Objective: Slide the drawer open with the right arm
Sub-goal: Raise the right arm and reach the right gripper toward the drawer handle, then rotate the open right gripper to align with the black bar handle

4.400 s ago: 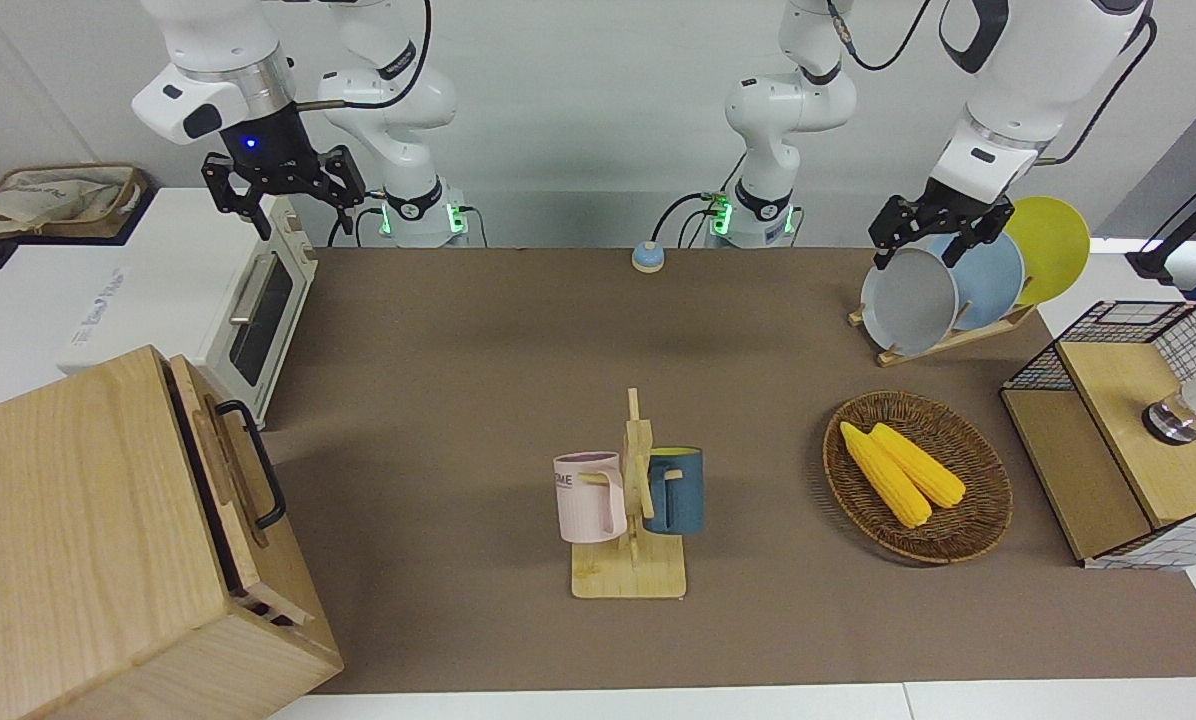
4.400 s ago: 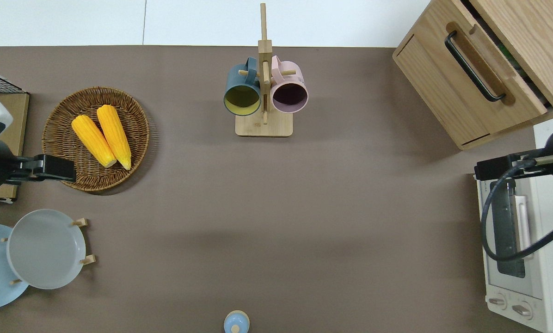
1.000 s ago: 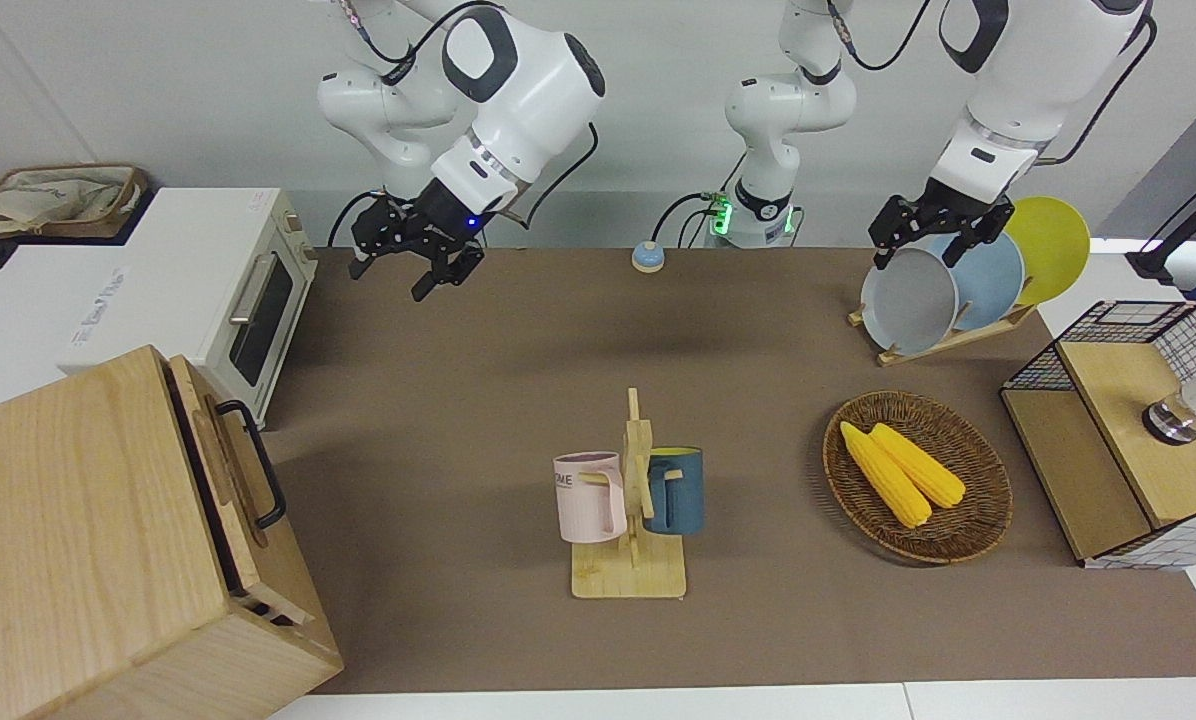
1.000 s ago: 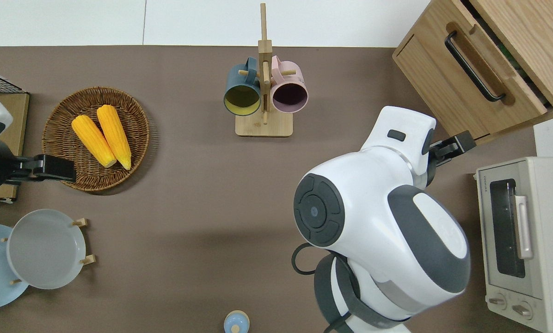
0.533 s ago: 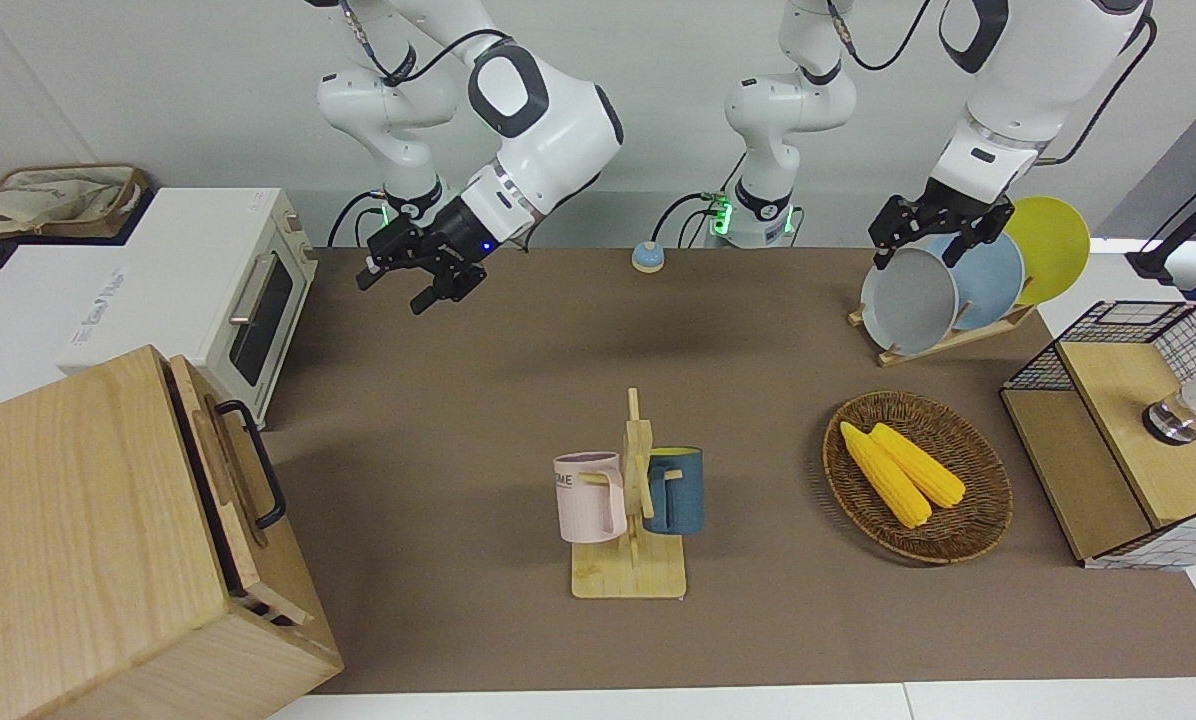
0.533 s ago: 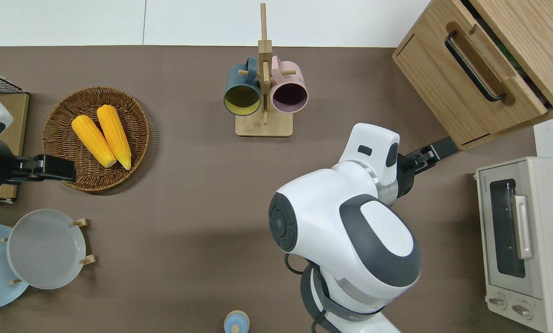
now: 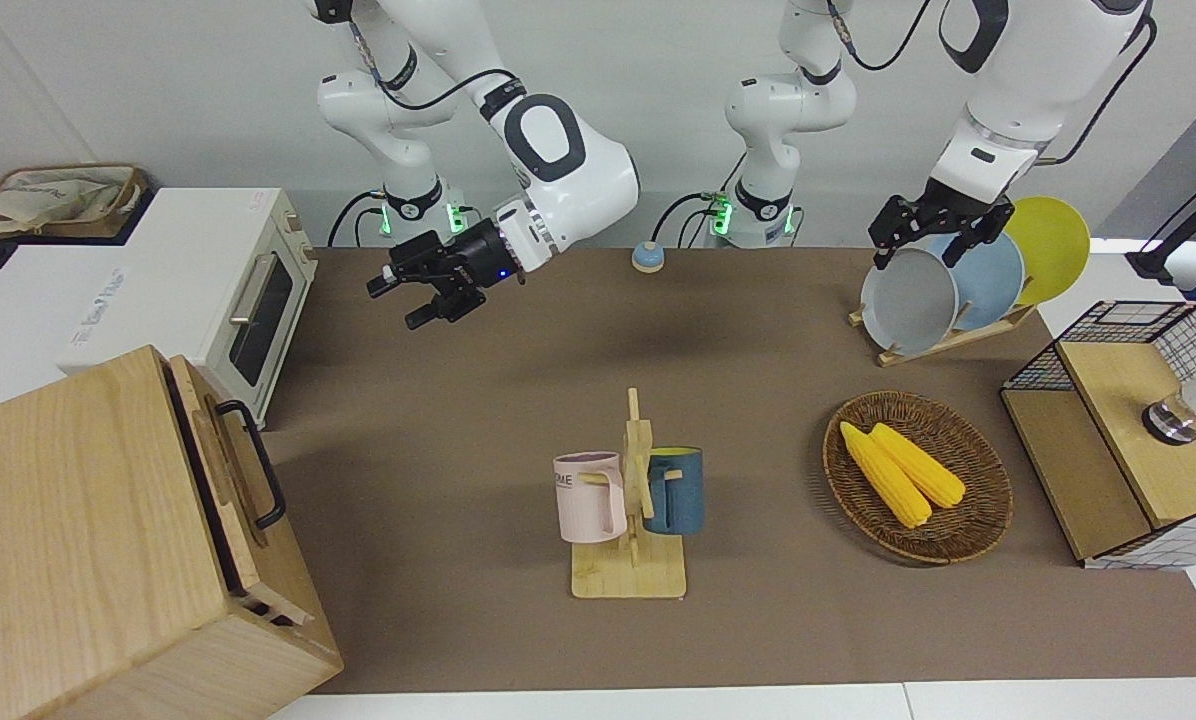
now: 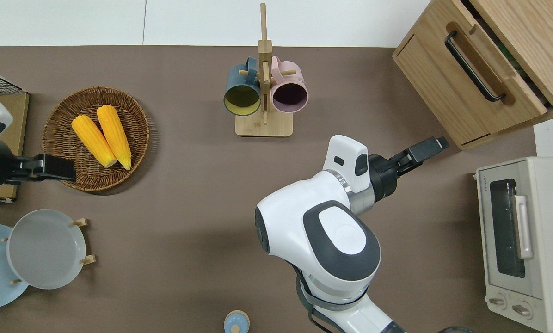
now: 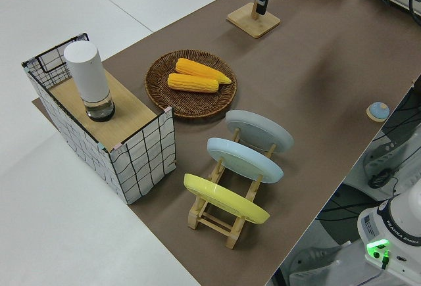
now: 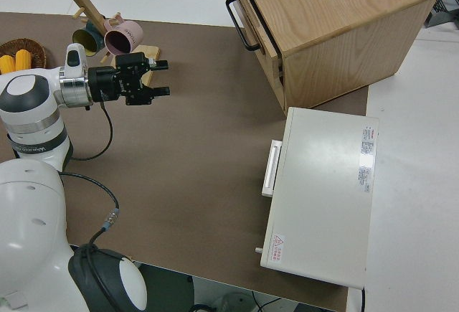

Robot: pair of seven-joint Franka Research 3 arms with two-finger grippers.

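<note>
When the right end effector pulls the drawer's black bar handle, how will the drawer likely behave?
The drawer looks rigid wood, so it should slide straight, not flex. Its handle is a thin stiff bar, probably slippery. The cabinet looks bulky, so it likely stays put.

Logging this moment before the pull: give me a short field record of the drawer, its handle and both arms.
drawer: nearly shut, slight gap at cabinet
handle: black bar, untouched
right gripper: open, pointing sideways over bare mat, short of the cabinet
left arm: parked
oven: door shut, beside the cabinet, nearer the robots
</note>
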